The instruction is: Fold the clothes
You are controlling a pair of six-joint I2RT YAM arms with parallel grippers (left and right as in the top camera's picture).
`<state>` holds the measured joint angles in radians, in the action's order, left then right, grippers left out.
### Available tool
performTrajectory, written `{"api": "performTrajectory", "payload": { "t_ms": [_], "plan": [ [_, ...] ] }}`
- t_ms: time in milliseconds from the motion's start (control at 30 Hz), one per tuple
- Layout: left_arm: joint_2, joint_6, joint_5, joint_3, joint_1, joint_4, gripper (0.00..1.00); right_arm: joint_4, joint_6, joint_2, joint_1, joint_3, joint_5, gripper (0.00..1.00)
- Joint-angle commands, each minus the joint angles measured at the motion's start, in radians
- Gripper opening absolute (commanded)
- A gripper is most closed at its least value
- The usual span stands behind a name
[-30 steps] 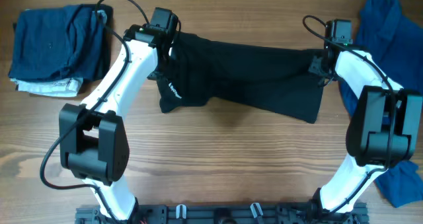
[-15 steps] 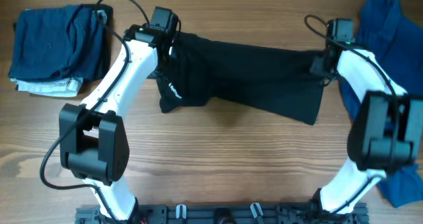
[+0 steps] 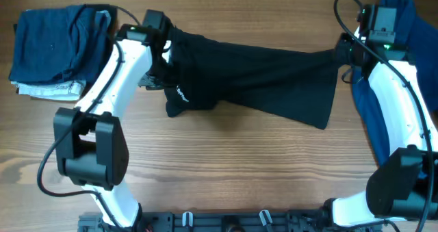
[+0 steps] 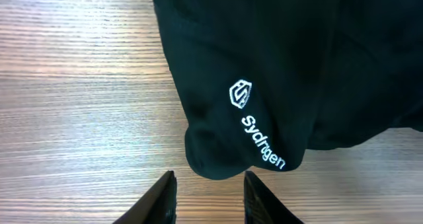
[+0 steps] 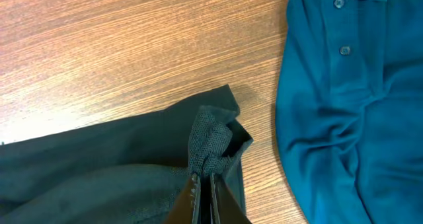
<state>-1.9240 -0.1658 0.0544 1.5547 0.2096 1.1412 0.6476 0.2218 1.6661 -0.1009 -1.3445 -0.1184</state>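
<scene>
Wood table (image 3: pixel 226 170) is the biggest thing, and the long black shirt (image 3: pixel 260 74) lies across its far side, pulled out from one arm to the other. It is not folded yet. Navy clothes (image 3: pixel 51 44) sit in a neat pile at the far left corner, so that part looks done. A blue shirt (image 5: pixel 357 118) with buttons lies loose on the right, waiting its turn. The right gripper (image 5: pixel 203 184) has its fingers pressed together on a corner of the black shirt. The left gripper (image 4: pixel 210 184) has its fingers apart with bare wood between them, and the sleeve's little white logo (image 4: pixel 240 93) is just in front.
</scene>
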Motion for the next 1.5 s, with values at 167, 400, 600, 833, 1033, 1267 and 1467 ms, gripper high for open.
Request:
{"api": "performTrajectory", "payload": {
  "t_ms": [167,400,600,833,1033,1267,1467],
  "plan": [
    [0.010,0.084,0.120,-0.208,-0.004,-0.277,0.42,-0.010,-0.010,0.000,-0.004,-0.005,0.012,0.04],
    [0.010,0.085,0.154,-0.298,0.030,-0.448,0.31,-0.005,-0.010,0.000,-0.004,-0.005,0.012,0.04],
    [0.018,0.084,0.157,-0.290,0.056,-0.478,0.04,-0.003,-0.011,0.000,-0.004,-0.005,0.012,0.04],
    [0.216,0.079,-0.005,-0.006,0.047,-0.291,0.04,-0.001,-0.013,-0.032,-0.004,-0.007,0.032,0.04],
    [0.437,0.046,-0.073,0.224,-0.017,-0.205,0.04,0.052,-0.012,-0.298,-0.004,-0.007,0.046,0.04],
    [0.638,0.045,-0.128,0.227,-0.016,-0.159,0.04,0.154,-0.005,-0.664,-0.004,-0.056,0.029,0.04],
    [0.928,0.010,-0.127,0.228,-0.016,-0.156,0.04,0.340,-0.013,-0.869,-0.004,-0.259,0.011,0.04]
  ]
}}
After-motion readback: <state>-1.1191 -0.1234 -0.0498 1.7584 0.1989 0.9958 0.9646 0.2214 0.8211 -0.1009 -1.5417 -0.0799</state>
